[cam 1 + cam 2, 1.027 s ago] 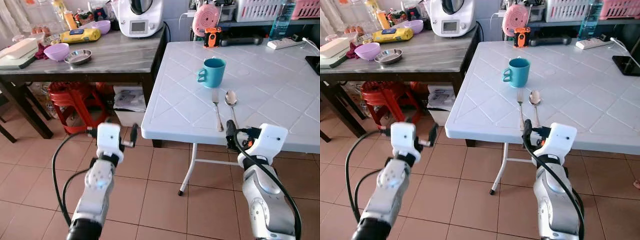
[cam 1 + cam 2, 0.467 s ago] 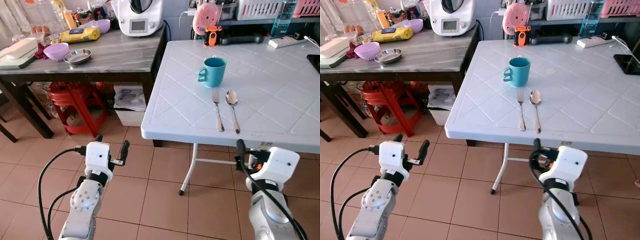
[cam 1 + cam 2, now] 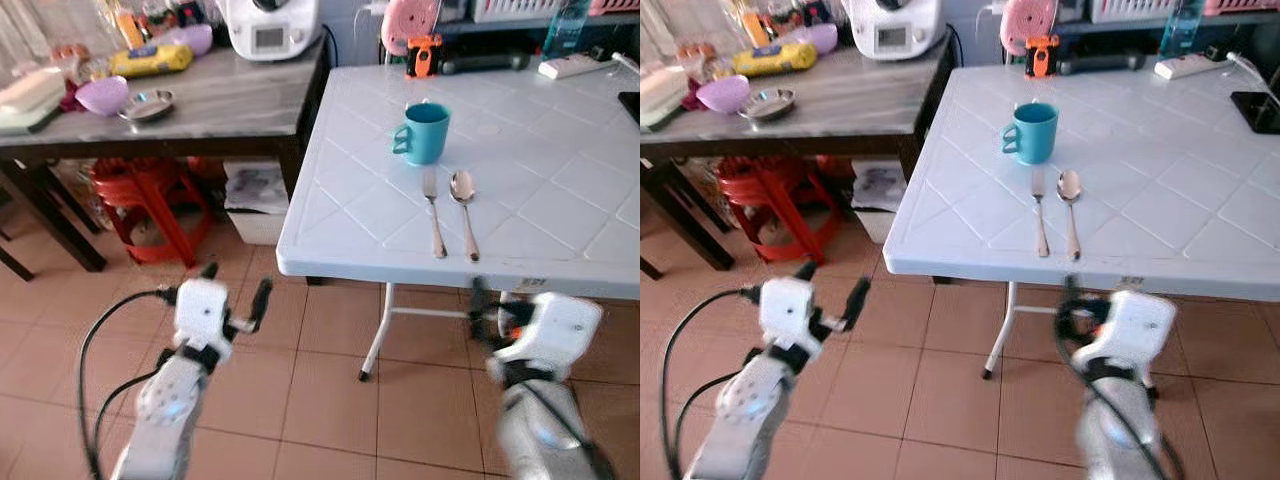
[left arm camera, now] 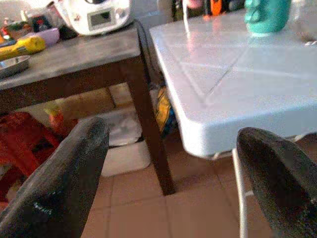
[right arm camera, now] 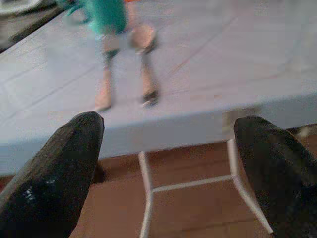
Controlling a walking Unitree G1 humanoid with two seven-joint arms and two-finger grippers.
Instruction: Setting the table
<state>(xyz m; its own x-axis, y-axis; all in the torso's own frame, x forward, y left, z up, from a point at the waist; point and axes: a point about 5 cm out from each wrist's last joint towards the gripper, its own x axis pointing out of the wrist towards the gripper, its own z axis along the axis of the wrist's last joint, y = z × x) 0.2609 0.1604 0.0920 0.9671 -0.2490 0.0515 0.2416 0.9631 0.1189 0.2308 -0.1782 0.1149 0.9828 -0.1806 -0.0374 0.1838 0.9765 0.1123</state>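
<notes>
spot: standing off the near edge of the white table (image 3: 350,215), both grippers just above tabletop height over the tiled floor

fork (image 3: 432,212): lower middle of the tabletop in the head view, flat, long axis running from the cup toward the near edge, handle end nearest the robot

spoon (image 3: 464,211): just beside the fork on its right, parallel, not touching it as far as I can see

cup (image 3: 421,132): teal, upright, right behind the fork and spoon toward the top of the frame

right gripper (image 5: 168,163): fingers spread wide and empty, sitting just off the table edge at lower right of the head view. The wrist view has the cutlery handles pointing pretty much straight at it, a bit up from the jaws

left gripper (image 4: 173,183): also spread wide, nothing in it, lower left of frame, well apart from the place setting and facing the table's corner

nearer arm: right one, no contest imo

what's left: looks like there's no plate yet. There are bowls on the dark side table (image 3: 200,100) at upper left, and the left arm is the closer one to those
</notes>
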